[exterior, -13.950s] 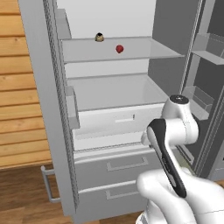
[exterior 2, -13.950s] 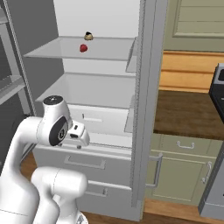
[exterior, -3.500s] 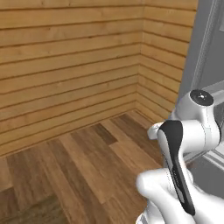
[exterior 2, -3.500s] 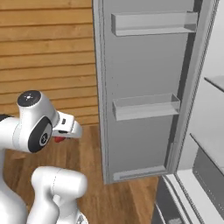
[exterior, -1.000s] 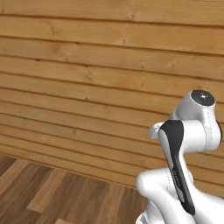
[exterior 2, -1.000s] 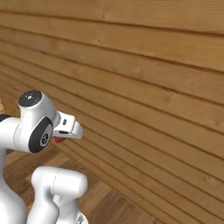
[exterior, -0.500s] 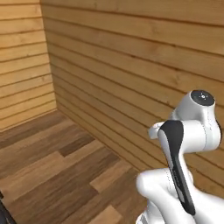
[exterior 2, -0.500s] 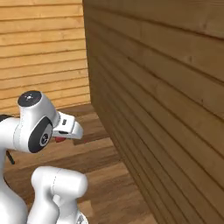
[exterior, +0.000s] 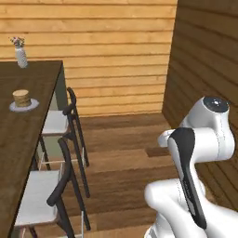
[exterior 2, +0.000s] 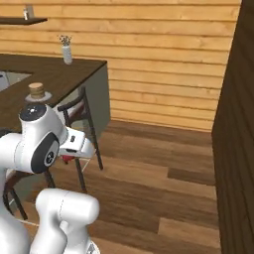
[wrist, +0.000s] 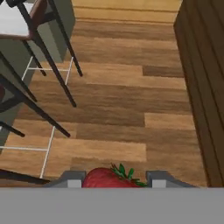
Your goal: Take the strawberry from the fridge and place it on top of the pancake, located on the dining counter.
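Carrying strawberry (wrist: 109,178) pinched in half-open claw (wrist: 114,180), tucked low over floor for transport toward pancake (exterior: 21,98) waiting on surface (exterior: 18,139) beside chairs (exterior: 51,200).

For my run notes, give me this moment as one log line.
phase: carrying | gripper: half open around strawberry | pancake: on plate, dining counter | strawberry placed: not yet

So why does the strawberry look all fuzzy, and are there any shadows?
Hand view: the strawberry sits very close to the camera in the claw, so its edges look soft and blocky. Left base view: the pancake is small and blurry. Light is flat in every view, with no hard shadows or glare.
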Available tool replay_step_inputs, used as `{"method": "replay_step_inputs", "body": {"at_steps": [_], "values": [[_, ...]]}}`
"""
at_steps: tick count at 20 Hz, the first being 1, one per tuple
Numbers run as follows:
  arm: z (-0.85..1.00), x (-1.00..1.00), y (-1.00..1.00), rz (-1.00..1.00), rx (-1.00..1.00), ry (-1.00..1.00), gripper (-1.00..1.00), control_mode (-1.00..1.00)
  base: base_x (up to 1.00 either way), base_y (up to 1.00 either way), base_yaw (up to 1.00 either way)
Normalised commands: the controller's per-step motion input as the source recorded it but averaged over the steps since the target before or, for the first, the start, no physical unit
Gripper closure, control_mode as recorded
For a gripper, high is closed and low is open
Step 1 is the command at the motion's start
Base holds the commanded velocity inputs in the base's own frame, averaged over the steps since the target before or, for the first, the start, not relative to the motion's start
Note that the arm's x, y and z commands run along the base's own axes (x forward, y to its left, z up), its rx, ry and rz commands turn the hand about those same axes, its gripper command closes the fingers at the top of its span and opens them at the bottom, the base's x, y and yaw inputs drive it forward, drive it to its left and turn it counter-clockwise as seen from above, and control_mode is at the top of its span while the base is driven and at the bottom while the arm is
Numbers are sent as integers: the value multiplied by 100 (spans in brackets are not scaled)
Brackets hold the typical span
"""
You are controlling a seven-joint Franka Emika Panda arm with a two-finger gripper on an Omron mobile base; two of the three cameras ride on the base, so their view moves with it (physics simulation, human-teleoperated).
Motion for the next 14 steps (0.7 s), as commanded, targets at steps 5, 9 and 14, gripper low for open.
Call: {"method": "replay_step_inputs", "body": {"at_steps": [5,9,14], "values": [[0,0,0,0,0,0,100,100,93,-34,78],[0,0,0,0,0,0,100,100,100,-65,55],[0,0,0,0,0,0,100,100,100,-64,61]]}}
